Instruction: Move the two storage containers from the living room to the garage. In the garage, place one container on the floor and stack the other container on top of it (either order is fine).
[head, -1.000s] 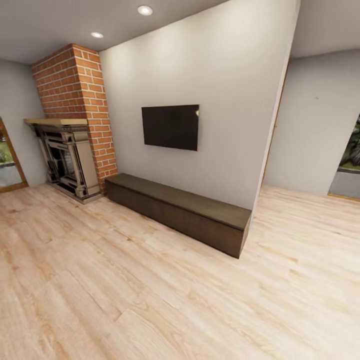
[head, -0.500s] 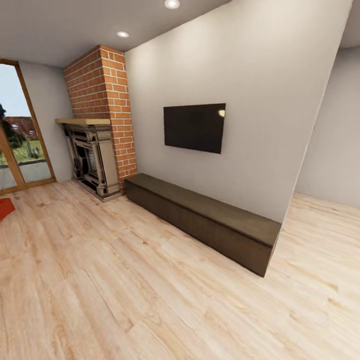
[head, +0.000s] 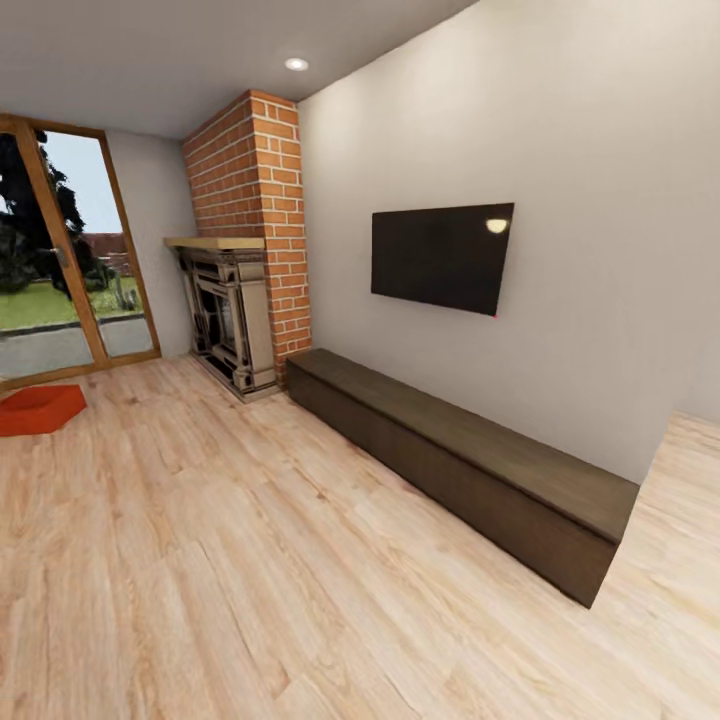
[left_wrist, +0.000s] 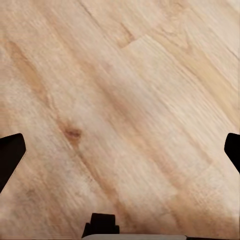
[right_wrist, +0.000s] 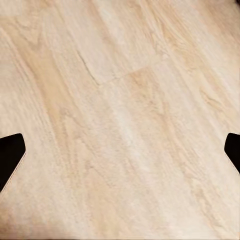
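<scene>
There, flat orange-red storage container (head: 38, 408)

The bin (head: 38, 408) is orange-red. Pale wood planks (head: 250, 580) cover the floor. Red brick chimney (head: 255, 210), black screen (head: 440, 257).

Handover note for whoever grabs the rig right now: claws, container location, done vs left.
Left claw: open, empty, hanging over the wood plank floor.
Right claw: open, empty, also over plank floor.
Containers: one orange-red storage container sits on the planks at the head view's far left, near the glass door. I can't tell from these views where the second one is.
Room: fireplace, wall TV, low dark bench ahead and to the right.
Done: nothing carried or stacked.
Left: drive to the container, pick it up, take both to the garage, stack them.
</scene>
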